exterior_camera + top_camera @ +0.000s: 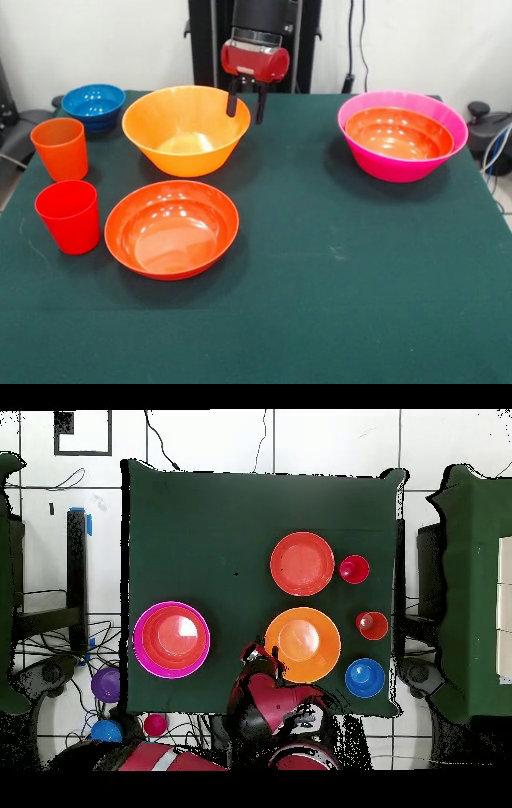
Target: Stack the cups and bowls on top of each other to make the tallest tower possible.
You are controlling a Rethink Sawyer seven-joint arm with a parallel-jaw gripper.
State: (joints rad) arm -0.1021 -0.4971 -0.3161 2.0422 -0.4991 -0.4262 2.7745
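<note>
The tower is a large pink bowl (400, 169) at the right with a shallow red-orange bowl (398, 133) nested in it; the overhead view shows both (141, 640) (175, 636). A yellow-orange bowl (186, 128) (302, 644), a second red-orange bowl (172, 228) (302, 564), a blue bowl (94, 104) (365, 677), an orange cup (60, 148) (372, 625) and a red cup (69, 216) (354, 569) stand apart on the green cloth. My gripper (246, 104) (260, 656) is open and empty, hanging over the yellow-orange bowl's right rim.
Off the table, near the robot's base, a purple bowl (105, 684), a blue bowl (105, 731) and a small pink-red bowl (155, 725) lie on the floor. The robot's pedestal (254, 16) stands at the table's far edge.
</note>
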